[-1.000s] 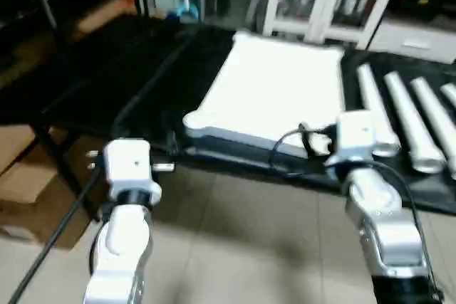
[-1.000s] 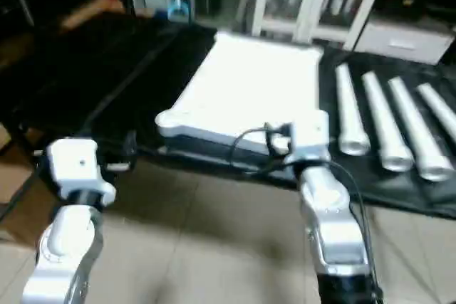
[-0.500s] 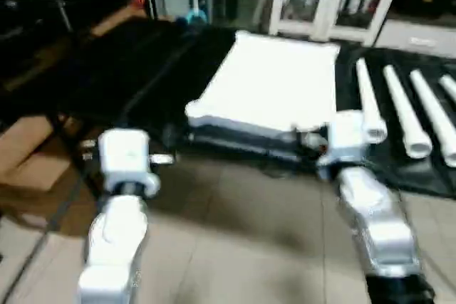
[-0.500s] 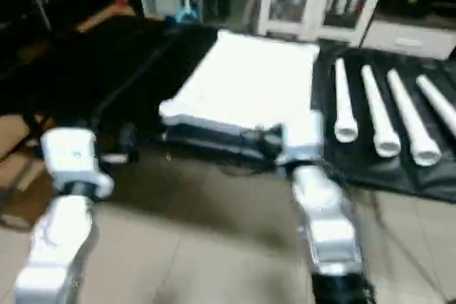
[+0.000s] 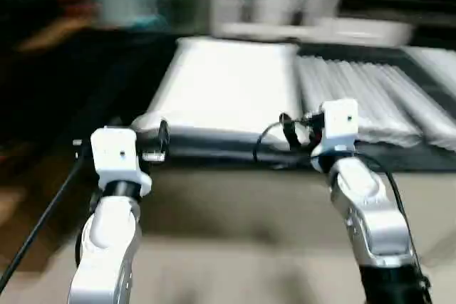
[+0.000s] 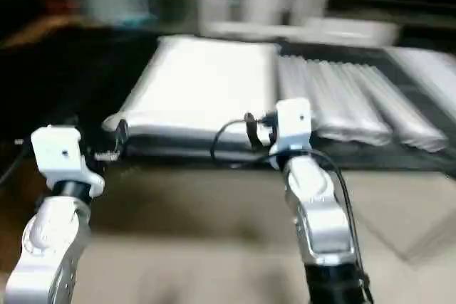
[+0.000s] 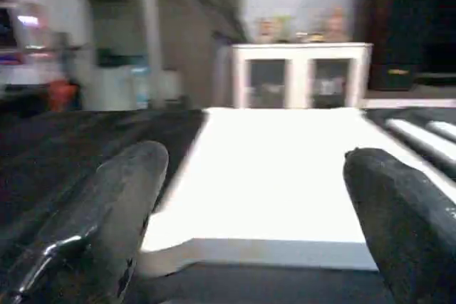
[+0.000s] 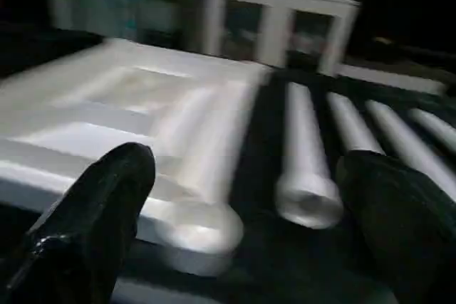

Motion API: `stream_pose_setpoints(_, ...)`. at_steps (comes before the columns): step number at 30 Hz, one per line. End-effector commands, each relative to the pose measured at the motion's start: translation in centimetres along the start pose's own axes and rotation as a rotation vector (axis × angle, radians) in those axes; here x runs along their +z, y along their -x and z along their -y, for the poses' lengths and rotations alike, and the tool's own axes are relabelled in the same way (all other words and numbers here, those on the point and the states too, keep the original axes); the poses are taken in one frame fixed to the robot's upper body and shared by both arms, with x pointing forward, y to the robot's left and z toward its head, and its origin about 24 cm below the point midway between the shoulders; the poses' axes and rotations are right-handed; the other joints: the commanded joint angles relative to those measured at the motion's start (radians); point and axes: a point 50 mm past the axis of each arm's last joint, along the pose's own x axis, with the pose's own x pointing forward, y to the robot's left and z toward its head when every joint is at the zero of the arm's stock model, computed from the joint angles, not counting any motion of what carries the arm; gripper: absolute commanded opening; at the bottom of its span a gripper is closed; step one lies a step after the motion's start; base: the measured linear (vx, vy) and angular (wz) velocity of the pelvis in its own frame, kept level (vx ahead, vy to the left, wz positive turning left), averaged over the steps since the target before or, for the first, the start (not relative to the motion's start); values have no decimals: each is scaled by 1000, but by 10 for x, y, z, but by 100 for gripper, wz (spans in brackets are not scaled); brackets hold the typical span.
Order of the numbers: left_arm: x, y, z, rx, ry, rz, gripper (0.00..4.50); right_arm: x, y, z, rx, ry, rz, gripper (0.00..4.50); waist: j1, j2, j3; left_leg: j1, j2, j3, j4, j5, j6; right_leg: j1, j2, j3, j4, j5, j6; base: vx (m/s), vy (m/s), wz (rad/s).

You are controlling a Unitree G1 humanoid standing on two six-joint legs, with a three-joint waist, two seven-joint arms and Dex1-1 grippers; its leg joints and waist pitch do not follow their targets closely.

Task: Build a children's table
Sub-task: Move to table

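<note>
The white plastic square table top (image 5: pixel 231 87) lies flat on the black-covered desk (image 5: pixel 85 76), ribbed underside up as the right wrist view shows, its near edge facing the robot and a round corner socket (image 8: pixel 199 229) close to the right arm. Beside it on the right, apart from it, lie the long tapered white plastic legs (image 6: pixel 335 101), side by side; their long axes run from the near edge of the desk toward the back, with the wide open ends toward the robot. The left tool (image 7: pixel 249 197) hangs before the top's near left corner, its two black fingers (image 7: pixel 107 211) spread wide with nothing between them; the right tool (image 8: pixel 242 211) is equally spread and empty, aimed at the gap between the socket and the nearest leg (image 8: pixel 303 154). Nothing is gripped yet, so I judge the build barely begun. The risk from here: a round leg may roll away if a finger lands off-centre, knocking its neighbours, and a push on the top's edge could slide it across the cloth. Behind stands a white glass-door cabinet (image 7: pixel 299 72).
</note>
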Motion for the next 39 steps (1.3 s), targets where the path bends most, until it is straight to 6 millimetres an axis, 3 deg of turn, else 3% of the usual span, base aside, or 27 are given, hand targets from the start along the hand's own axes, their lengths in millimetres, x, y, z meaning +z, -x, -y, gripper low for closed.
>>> stream_pose_setpoints(1, 5, -1, 1, -10, -7, 15, 442, 0, -2, 3, -4, -11, -8, 450, 24, -16, -62, -73, -74, 11, -49, -262, 69, 95, -38, 118, -137, -672, -66, 143, -50, -76)
stream_pose_setpoints(3, 5, -2, 0, -11, -15, 17, 442, 0, -4, 4, -6, -11, -7, 450, 47, -26, -67, -106, -96, -18, 16, -112, 110, 143, -49, 207, -141, -608, -211, 166, -75, -47)
stream_pose_setpoints(5, 6, -3, -1, -6, -18, 16, 442, 1, -4, 4, -5, -11, -6, 450, 70, -10, -51, -122, -73, -62, 66, -50, 95, 134, -57, 276, -156, -507, -352, 163, -25, -19)
stream_pose_setpoints(6, 6, -3, -1, -5, -18, 15, 442, 1, -4, 4, -5, -11, -6, 450, 66, 17, -40, -116, -47, -76, -1, -17, 55, 99, 11, 226, -132, -421, -309, 164, 3, -17)
stream_pose_setpoints(7, 5, -3, -1, -2, -21, 13, 442, 1, -5, 3, -3, -10, -6, 450, 20, 53, -40, -62, 26, -161, -119, -82, 42, 15, 70, 88, -11, -272, -174, 153, 33, -43)
stream_pose_setpoints(8, 5, -3, -2, 1, -27, 10, 442, 1, -5, 3, 2, -9, -5, 450, 2, 70, -48, 4, 57, -207, -136, -139, 81, -49, 62, 56, 55, -228, -126, 217, 12, -23)
stream_pose_setpoints(9, 5, -3, -2, 1, -27, 10, 442, 1, -5, 3, 2, -9, -5, 450, 1, 51, -73, 74, 93, -234, -115, -104, 244, -106, 26, 32, 104, -135, -36, 217, 12, -23)
stream_pose_setpoints(11, 5, -3, -3, 11, -33, 8, 442, 1, -5, 0, 29, -1, -3, 450, 5, 47, -72, 67, 55, -191, -92, 157, 400, -152, 8, 8, 120, -36, 57, 227, -9, 9)
stream_pose_setpoints(13, 5, -4, -6, 26, -45, 4, 442, 2, -4, -5, 79, 4, 2, 450, 11, -4, -77, 38, -66, -89, -72, 185, 421, -108, -11, 13, 2, 129, -43, 205, -26, 1)
stream_pose_setpoints(14, 5, -4, -6, 24, -42, 4, 442, 2, -4, -6, 79, 11, 5, 450, 21, -31, -80, -2, -114, -57, -53, 97, 398, -45, -30, 48, -34, 109, -82, 221, -92, 1)
stream_pose_setpoints(15, 5, -4, -6, 22, -40, 5, 442, 2, -4, -5, 74, 12, 6, 450, 74, -69, -80, -90, -173, -30, 88, -106, 325, 81, -137, 197, -140, -306, -210, 221, -92, 1)
stream_pose_setpoints(17, 5, -4, -6, 18, -41, 5, 442, 2, -4, -5, 69, 9, 6, 450, 97, -61, -92, -169, -136, -73, 148, 9, 187, 144, -147, 222, -94, -151, -411, 227, -60, 7)
stream_pose_setpoints(20, 5, -4, -6, 25, -37, 5, 442, 1, -4, -6, 78, 7, 4, 450, 116, -19, -62, -198, -63, -102, 118, 125, 92, 119, -144, 157, -118, 17, -489, 197, -22, 6)
stream_pose_setpoints(21, 5, -4, -7, 28, -38, 4, 442, 1, -4, -6, 87, 27, 5, 450, 119, 11, -57, -195, -43, -94, 13, 207, 124, 106, -61, 87, -108, -90, -392, 171, 2, 4)
stream_pose_setpoints(22, 5, -4, -6, 27, -38, 4, 442, 1, -4, -6, 89, 30, 5, 450, 111, 80, -57, -100, 4, -122, -81, 70, 135, 35, 51, 17, -49, -202, -211, 158, 43, 7)
stream_pose_setpoints(23, 5, -4, -6, 25, -39, 4, 442, 1, -4, -7, 94, 44, 5, 450, 111, 80, -57, -100, 4, -122, -81, 70, 135, 35, 51, 17, -49, -202, -211, 169, 75, 1)
stream_pose_setpoints(24, 6, -4, -6, 24, -39, 4, 442, 1, -4, -7, 94, 62, 2, 450, 78, 65, -65, -23, 110, -206, -113, -254, 190, -41, 38, 20, 106, -185, -60, 169, 75, 1)
stream_pose_setpoints(27, 6, -4, -5, 17, -42, 1, 442, 0, -4, -7, 94, 61, 2, 450, 81, 57, -65, -9, 72, -173, -88, 33, 420, -105, 15, 14, 127, -44, 59, 161, 33, 5)
stream_pose_setpoints(29, 5, -4, -4, 9, -40, -1, 442, 0, -4, -6, 84, 65, 2, 450, 78, 23, -62, -29, 41, -125, -89, 72, 470, -102, -9, 33, 69, 52, 33, 132, -35, -4)
stream_pose_setpoints(30, 4, -4, -3, 5, -43, -3, 442, -1, -4, -5, 74, 46, -1, 450, 91, -17, -49, -90, -44, -55, -68, -100, 390, -31, -43, 79, -37, 31, -31, 127, -57, -4)
stream_pose_setpoints(31, 4, -5, -3, 0, -43, -4, 442, -1, -4, -4, 64, 28, -1, 450, 123, -57, -66, -150, -119, -34, 76, -126, 320, 76, -139, 191, -118, -298, -89, 108, -93, 1)
stream_pose_setpoints(32, 4, -5, -2, -5, -40, -3, 442, -1, -4, -4, 60, 19, 0, 450, 134, -40, -77, -170, -104, -60, 105, -58, 283, 108, -176, 213, -118, -362, -149, 112, -89, 1)
stream_pose_setpoints(34, 4, -6, -1, -19, -44, -4, 442, -1, -3, -4, 58, 25, 1, 450, 132, -26, -60, -209, -94, -80, 116, 75, 179, 118, -138, 174, -112, -321, -242, 119, -73, 0)
stream_pose_setpoints(35, 4, -6, -1, -19, -44, -4, 442, -1, -3, -4, 58, 25, 1, 450, 132, -26, -60, -209, -94, -80, 116, 75, 179, 118, -138, 174, -112, -321, -242, 116, -16, 2)
stream_pose_setpoints(37, 4, -7, -1, -23, -43, -5, 442, -1, -2, -4, 62, 31, 0, 450, 113, 38, -46, -160, -33, -70, -23, 99, 159, 85, -54, 56, -134, -431, -248, 116, 13, 3)
stream_pose_setpoints(38, 4, -7, -1, -24, -43, -5, 442, -1, -2, -4, 63, 31, 0, 450, 102, 62, -26, -146, -10, -88, -68, -57, 141, 62, -10, 28, -108, -453, -202, 131, 105, -5)
stream_pose_setpoints(39, 3, -7, -1, -26, -45, -8, 442, -2, -2, -5, 67, 29, -2, 450, 63, 89, -49, -72, 49, -159, -108, -282, 134, 21, 38, 7, -13, -318, -148, 131, 105, -5)
